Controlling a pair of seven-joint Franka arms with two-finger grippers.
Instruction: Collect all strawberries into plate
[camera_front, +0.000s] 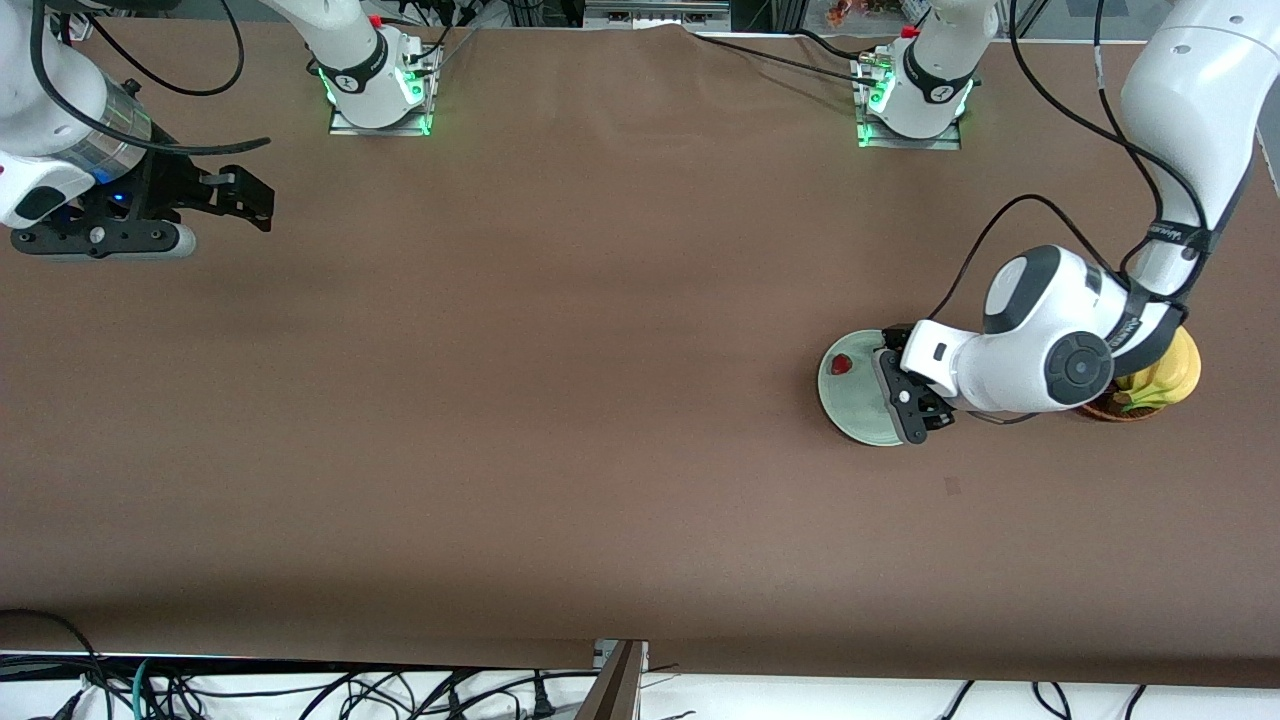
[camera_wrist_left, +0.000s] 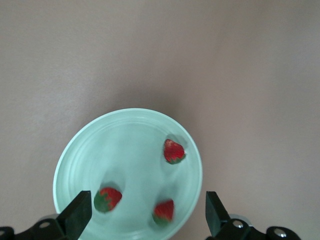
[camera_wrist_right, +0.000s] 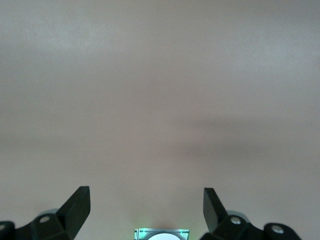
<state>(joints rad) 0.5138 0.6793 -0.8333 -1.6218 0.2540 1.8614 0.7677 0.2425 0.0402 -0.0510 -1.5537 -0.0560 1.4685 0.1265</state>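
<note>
three strawberries (camera_wrist_left: 173, 151) lie in the plate (camera_wrist_left: 85, 145), beside the basket (camera_front: 1110, 410). the left gripper (camera_wrist_left: 145, 220) hangs over it, jaws spread and empty. the right gripper (camera_wrist_right: 146, 210) waits, jaws spread, over bare table (camera_front: 560, 400); no writing is readable.

A matt brown table covering (camera_front: 560, 400), smooth like paper or thin cloth, fills most of the front view, with a faint crease along its upper edge. At centre right sits a round, pale mint-green plate (camera_front: 850, 400), smooth and glossy like glazed ceramic or hard plastic; the left wrist view shows soft concentric rings on its surface (camera_wrist_left: 125, 145). Three small red strawberries (camera_wrist_left: 173, 151) lie on it, their skins slightly shiny, their green tops dull. The arm above the plate has glossy white plastic shells (camera_front: 1040, 330) with matt black joints. At upper left, the right gripper (camera_front: 225, 195) looks like matt black plastic.
</note>
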